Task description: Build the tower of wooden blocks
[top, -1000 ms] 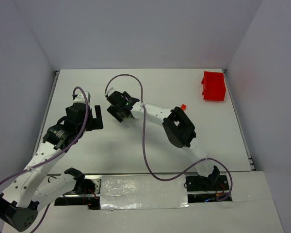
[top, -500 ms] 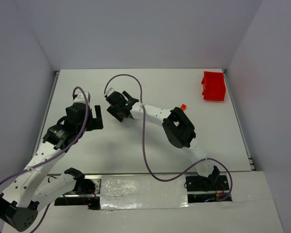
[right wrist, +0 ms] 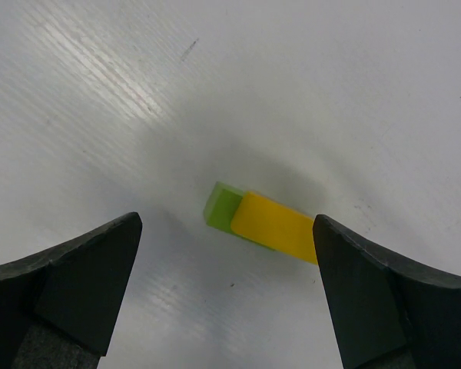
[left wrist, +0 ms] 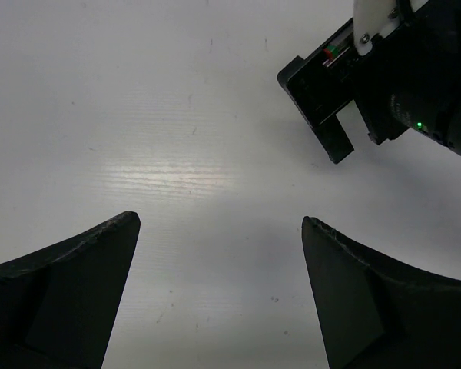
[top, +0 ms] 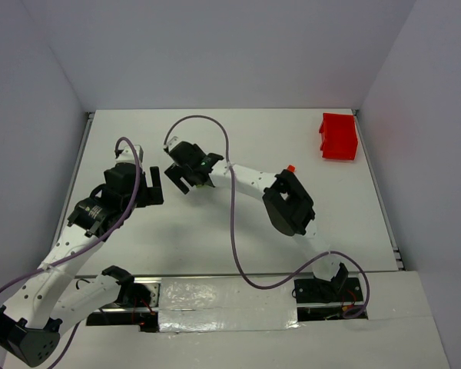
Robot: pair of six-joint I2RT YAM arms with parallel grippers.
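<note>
Right wrist: right tool [right wrist: 225, 221] wide open, empty; yellow-on-green block stack [right wrist: 273, 224] below, one end hidden; left tool [left wrist: 220, 221] open, empty.

Yellow blk [right wrist: 276, 226] flat atop green blk [right wrist: 220, 204], offset.

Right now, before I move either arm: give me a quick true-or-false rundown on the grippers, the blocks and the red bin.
The right gripper is open, the yellow block ungripped between its fingers. True.
The left gripper holds a block. False: it is open, with only bare table between its fingers.
The yellow block lies alone. False: it rests on a green block.
The red bin stands at the table's far right corner. True.
</note>
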